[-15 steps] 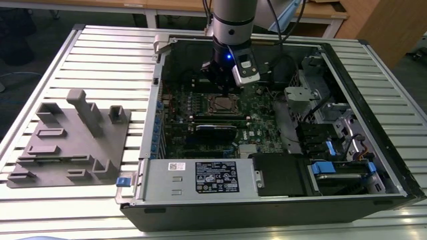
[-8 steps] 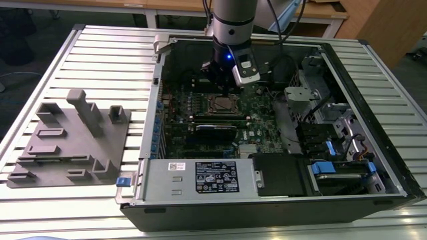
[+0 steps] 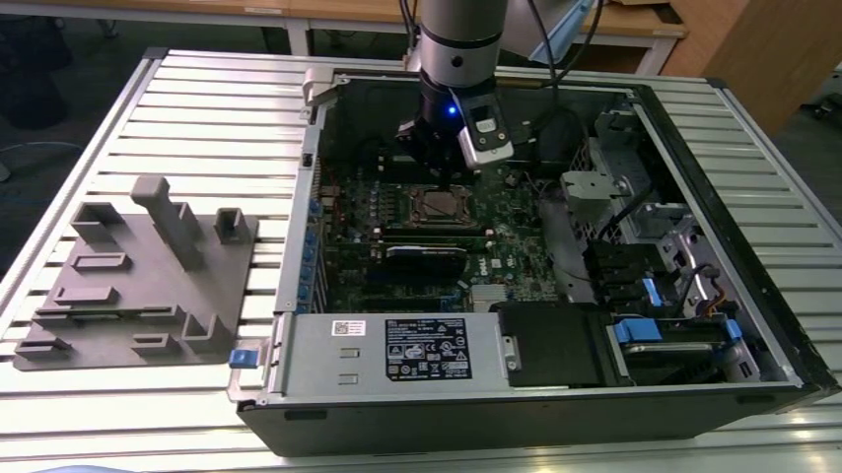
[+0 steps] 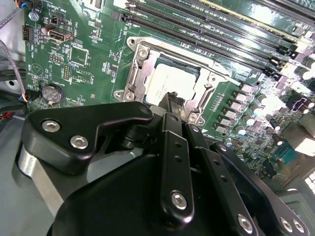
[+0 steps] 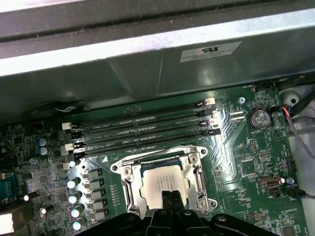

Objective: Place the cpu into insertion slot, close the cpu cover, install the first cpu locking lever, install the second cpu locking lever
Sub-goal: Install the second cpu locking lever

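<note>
Item: cpu (image 5: 162, 183), which we found seated in the socket on the green board (image 5: 246, 162), near the board's middle, beside the memory slots (image 5: 142, 129).

Item: cpu cover (image 5: 129, 189), lying down flat around the chip.

Item: gripper (image 5: 167, 195), fingers pressed together, holding nothing, poised just over the chip.

We judged the placing done and the levers not yet in hand; latching called for a sideways push.
</note>
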`<action>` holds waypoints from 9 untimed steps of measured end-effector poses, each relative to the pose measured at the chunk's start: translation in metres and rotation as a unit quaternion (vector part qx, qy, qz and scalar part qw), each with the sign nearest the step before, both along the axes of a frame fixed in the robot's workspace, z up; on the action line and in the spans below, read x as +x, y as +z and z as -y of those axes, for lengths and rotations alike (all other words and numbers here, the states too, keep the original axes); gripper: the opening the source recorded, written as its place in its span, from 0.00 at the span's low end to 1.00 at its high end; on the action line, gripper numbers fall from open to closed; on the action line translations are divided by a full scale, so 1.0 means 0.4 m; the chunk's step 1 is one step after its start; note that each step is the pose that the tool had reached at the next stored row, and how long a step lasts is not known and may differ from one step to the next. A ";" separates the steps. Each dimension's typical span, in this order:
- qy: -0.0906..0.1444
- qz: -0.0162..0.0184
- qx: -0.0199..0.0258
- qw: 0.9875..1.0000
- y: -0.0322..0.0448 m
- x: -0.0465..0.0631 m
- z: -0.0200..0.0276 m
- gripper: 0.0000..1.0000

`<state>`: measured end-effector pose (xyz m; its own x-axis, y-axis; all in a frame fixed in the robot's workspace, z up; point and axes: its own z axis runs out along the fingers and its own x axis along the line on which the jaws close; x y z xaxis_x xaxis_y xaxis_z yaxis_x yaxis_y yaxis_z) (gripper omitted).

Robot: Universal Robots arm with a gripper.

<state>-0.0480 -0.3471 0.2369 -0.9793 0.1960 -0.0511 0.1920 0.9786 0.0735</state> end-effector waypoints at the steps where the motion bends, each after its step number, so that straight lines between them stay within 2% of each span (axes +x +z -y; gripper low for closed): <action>1: 0.000 0.000 0.000 1.000 0.000 0.000 0.000 0.11; 9: 0.001 0.000 0.000 1.000 0.013 0.000 0.000 0.11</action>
<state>-0.0480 -0.3471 0.2419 -0.9798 0.1931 -0.0511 0.1892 0.9792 0.0735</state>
